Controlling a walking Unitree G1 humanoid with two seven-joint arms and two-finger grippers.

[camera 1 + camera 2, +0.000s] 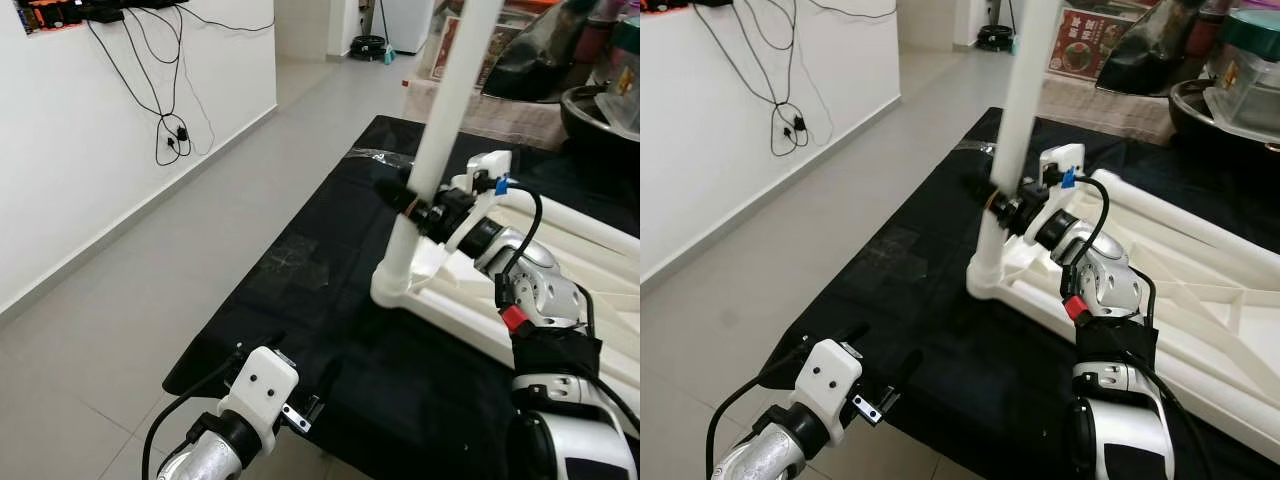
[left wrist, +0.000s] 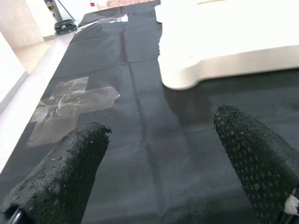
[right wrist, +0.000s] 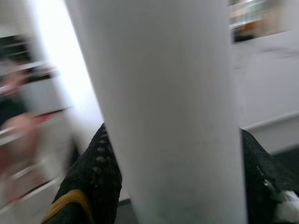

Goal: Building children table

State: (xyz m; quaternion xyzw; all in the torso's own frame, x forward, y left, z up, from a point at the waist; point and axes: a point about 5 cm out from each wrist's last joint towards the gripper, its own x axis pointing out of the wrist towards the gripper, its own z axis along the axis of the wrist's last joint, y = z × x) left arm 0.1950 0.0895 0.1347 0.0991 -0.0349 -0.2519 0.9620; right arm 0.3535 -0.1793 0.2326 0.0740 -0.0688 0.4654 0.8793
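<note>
**Leg going into the corner socket**

Fingers of the left pincer (image 1: pixel 300 400) stand spread and released, low over the near edge of the black cloth (image 1: pixel 300 270) on the table. Farther on, the right pincer (image 1: pixel 415 205) is clenched on the white table leg (image 1: pixel 445 110), which stands upright in the near corner of the upturned white tabletop (image 1: pixel 1200 290) lying on the cloth. One leg looks seated or nearly so; whether it is fully home cannot be told, and other corners appear to lack legs. Left wrist view adds taped patches on the cloth; right wrist view shows both pads pressed against the leg.
</note>
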